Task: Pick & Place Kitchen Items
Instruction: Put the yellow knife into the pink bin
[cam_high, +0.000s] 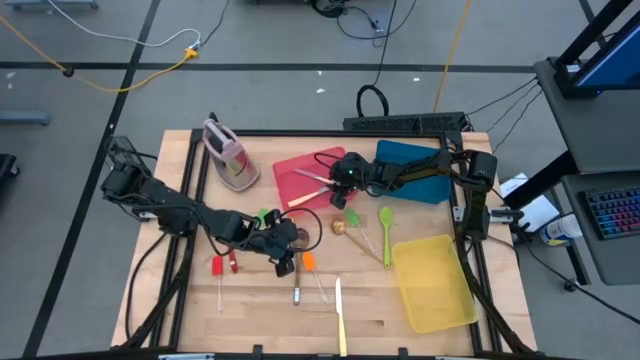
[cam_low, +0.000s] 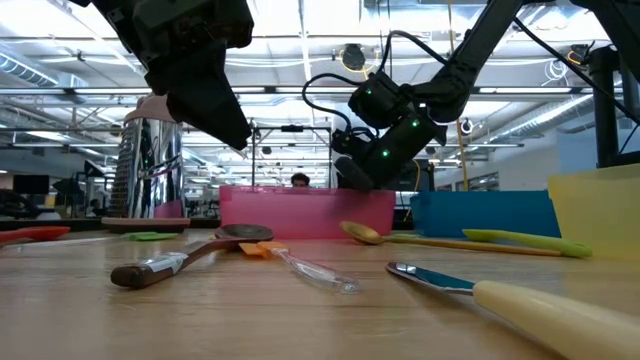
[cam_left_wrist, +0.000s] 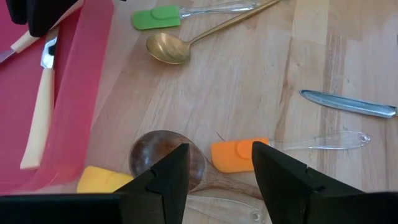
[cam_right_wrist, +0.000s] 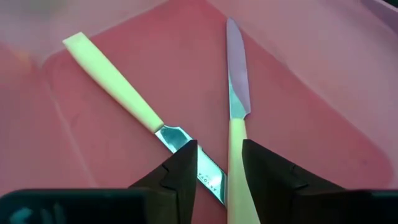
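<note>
Two cream-handled knives (cam_right_wrist: 118, 87) (cam_right_wrist: 235, 81) lie in the red tray (cam_high: 292, 168). My right gripper (cam_right_wrist: 219, 165) hangs open low over the tray, its fingers on either side of one knife's handle. My left gripper (cam_left_wrist: 217, 168) is open above the table's middle. It hovers over an orange-headed spatula (cam_left_wrist: 239, 155) and a brown wooden spoon (cam_left_wrist: 160, 154), with a yellow spatula head (cam_left_wrist: 102, 180) beside them. A gold spoon (cam_left_wrist: 171, 46), a green spatula (cam_left_wrist: 155, 17) and a knife blade (cam_left_wrist: 348, 102) lie on the wood. My right gripper's fingers stand on either side of the knife's cream handle (cam_right_wrist: 235, 140), pointing slantwise down along the knife. Whether they touch it I cannot tell. The knife lies flat on the tray floor, its blade pointing away from the gripper.
A blue tray (cam_high: 415, 165) sits at the far right and a yellow tray (cam_high: 432, 282) at the near right. The pink-grey stand (cam_high: 228, 155) is at the far left. A green spoon (cam_high: 385, 225), red spatulas (cam_high: 218, 268) and a cream knife (cam_high: 340, 320) lie loose on the wood.
</note>
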